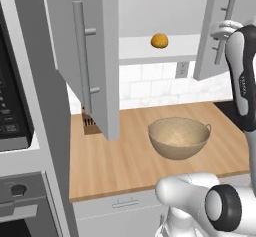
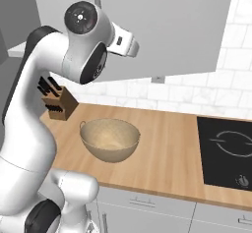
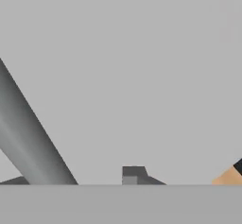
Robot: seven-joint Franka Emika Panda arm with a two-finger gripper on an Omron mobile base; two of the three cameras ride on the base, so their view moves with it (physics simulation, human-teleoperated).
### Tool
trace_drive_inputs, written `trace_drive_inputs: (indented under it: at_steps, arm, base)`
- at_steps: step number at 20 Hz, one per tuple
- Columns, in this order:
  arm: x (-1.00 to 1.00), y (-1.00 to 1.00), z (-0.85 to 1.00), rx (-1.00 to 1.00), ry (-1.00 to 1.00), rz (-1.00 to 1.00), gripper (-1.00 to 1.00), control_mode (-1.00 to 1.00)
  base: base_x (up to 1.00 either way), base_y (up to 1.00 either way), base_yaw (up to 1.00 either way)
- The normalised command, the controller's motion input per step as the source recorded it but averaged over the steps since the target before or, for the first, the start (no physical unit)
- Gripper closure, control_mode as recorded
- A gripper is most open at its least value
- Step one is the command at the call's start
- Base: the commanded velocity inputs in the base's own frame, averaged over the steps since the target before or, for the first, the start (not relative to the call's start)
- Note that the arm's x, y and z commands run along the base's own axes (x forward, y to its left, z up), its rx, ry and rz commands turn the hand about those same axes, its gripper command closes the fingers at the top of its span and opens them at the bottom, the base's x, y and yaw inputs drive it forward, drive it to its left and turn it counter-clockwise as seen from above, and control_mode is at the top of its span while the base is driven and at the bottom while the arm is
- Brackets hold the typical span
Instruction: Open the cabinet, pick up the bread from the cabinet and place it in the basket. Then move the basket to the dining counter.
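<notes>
A kitchen wall cabinet [image 1: 95, 56] stands with both doors swung open above a wooden worktop [image 1: 125, 156] backed by white tiles. On its white shelf sits the bread [image 1: 159, 40], a small round golden-brown bun, alone and in plain sight between the two doors.

The white arm reaches up at the right of the left base view, its hand at the vertical silver bar handle [image 1: 224, 28] of the right-hand door [image 1: 212, 31]. The gripper [image 1: 223, 29] sits against that handle; whether its jaws are apart or closed around the bar cannot be told from any of the pictures. In the hand view the bar handle [image 3: 28, 138] runs as a thick grey diagonal across the flat grey door face.

The bread lies to the left of the gripper, at about the same height, well apart from it and inside the cabinet.

Below, the tan woven basket [image 1: 179, 137] stands upright on the worktop, nearly under the shelf. A wooden knife block [image 2: 58, 101] stands near the tiled wall to the basket's left, and a black cooktop [image 2: 226, 151] is set into the worktop to its right.
</notes>
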Motion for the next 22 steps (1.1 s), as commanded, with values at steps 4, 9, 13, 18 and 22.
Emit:
trace_drive_inputs:
  at_steps: [4, 9, 13, 18, 22]
  arm:
    - [-0.66, -0.92, 0.12, 0.02, 0.0, 0.0, 1.0, -1.0]
    - [-0.85, -0.7, 0.17, 0.0, 0.0, 0.0, -1.0, -1.0]
    - [-1.0, -0.03, 0.08, -0.03, 0.0, 0.0, -1.0, -1.0]
    - [-1.0, 0.71, 0.0, -0.25, 0.0, -0.01, -1.0, -1.0]
    - [-0.88, 1.0, 0.0, -0.47, 0.0, -0.07, -1.0, -1.0]
  base:
    - [0.0, 0.0, 0.0]
    - [0.0, 0.0, 0.0]
    - [0.0, 0.0, 0.0]
    - [0.0, 0.0, 0.0]
    - [0.0, 0.0, 0.0]
